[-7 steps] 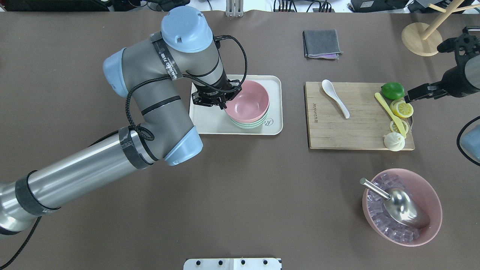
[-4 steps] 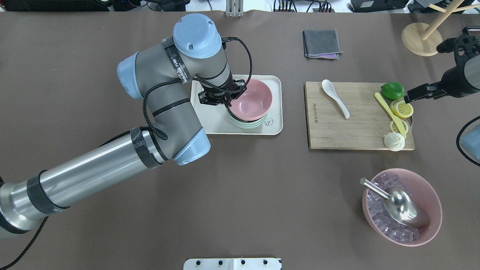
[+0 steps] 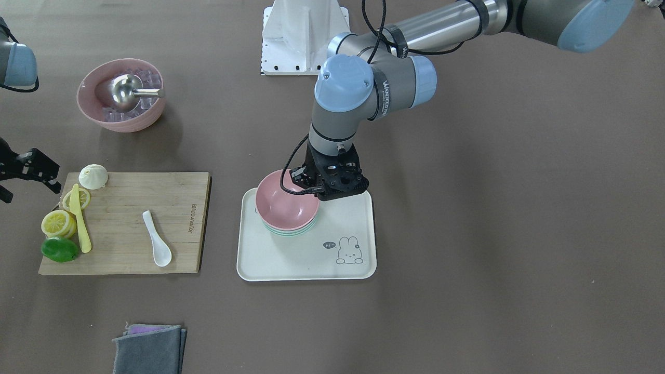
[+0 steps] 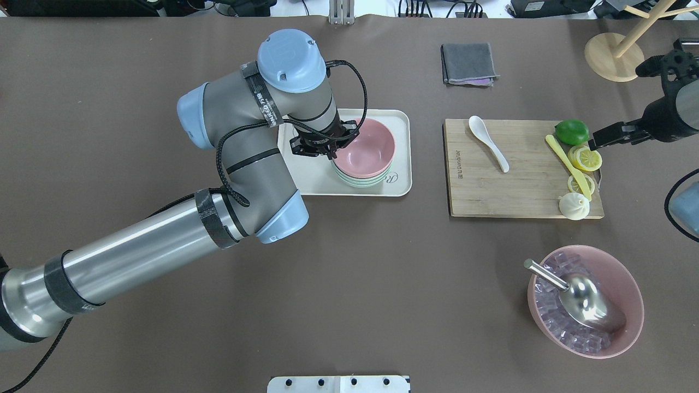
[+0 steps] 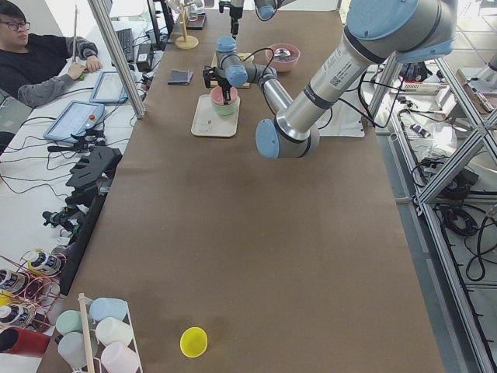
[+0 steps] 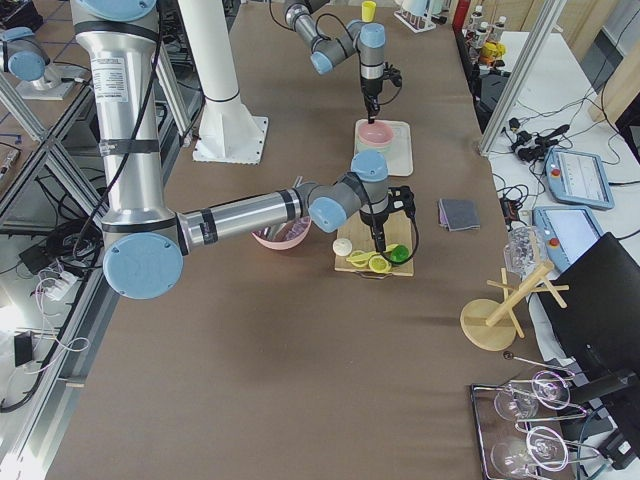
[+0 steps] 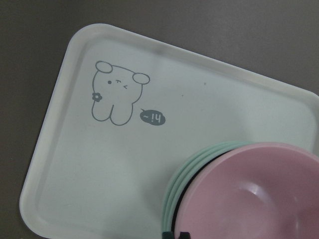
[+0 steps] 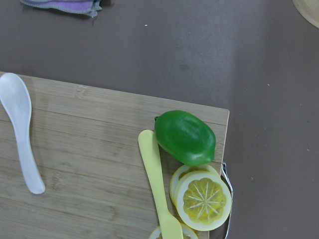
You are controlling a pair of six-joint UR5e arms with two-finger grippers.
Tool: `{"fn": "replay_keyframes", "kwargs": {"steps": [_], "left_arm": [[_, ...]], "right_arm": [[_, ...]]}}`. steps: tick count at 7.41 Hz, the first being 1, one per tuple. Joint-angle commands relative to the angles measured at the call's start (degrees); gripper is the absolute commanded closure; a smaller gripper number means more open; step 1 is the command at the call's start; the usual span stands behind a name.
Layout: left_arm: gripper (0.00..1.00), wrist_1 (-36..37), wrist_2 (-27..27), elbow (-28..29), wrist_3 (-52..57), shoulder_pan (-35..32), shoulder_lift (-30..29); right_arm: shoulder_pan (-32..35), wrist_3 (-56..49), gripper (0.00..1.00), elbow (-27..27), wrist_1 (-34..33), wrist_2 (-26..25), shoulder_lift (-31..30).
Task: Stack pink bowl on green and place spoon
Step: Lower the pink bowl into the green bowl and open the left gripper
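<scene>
We see the pink bowl nested upright on the green bowls, whose rims show just beneath it. The stack stands at the right end of the cream tray, left of the table's middle. The left gripper comes down at the bowl's left rim, its fingers pinching that rim, and its wrist and cable hide the tray's far left corner.

To the right of the tray, apart from it, lies the cutting board. The white spoon lies flat on its far left part, with nothing touching it. Along the board's right end lie a lime, lemon slices, a yellow knife and a white dumpling-shaped piece. The right gripper hovers over the lemon slices, fingers spread and empty.

Nearer us on the right, a larger bowl holds clear ice cubes and a metal scoop. A folded grey cloth lies beyond the board.
</scene>
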Motion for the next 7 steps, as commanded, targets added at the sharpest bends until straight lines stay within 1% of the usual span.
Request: {"fn": "replay_keyframes", "kwargs": {"steps": [1,3,4,5,6,7], "left_arm": [[1.00,-2.36,1.29,1.18,-0.08,0.43,0.07],[1.00,-2.72,1.57,1.19,0.00,0.52,0.16],[0.81,-3.07,1.57,0.84,0.53,0.52,0.33],[0.01,-5.25,1.66,0.84,1.75,0.52,1.12],[0.02,-6.58,1.57,0.40,2.46,0.44,1.73],[0.02,-6.15,0.96,-0.65,4.55,-0.09,1.74]], "right_arm": [[-0.06,0.00,0.00,-0.02,0.00,0.00,0.00],[0.03,0.00,0.00,-0.02,0.00,0.00,0.00],[-0.06,0.00,0.00,-0.02,0.00,0.00,0.09],[-0.06,0.00,0.00,-0.02,0.00,0.00,0.09],[-0.23,0.00,0.00,-0.11,0.00,0.00,0.17],[-0.32,0.00,0.00,-0.11,0.00,0.00,0.35]]}}
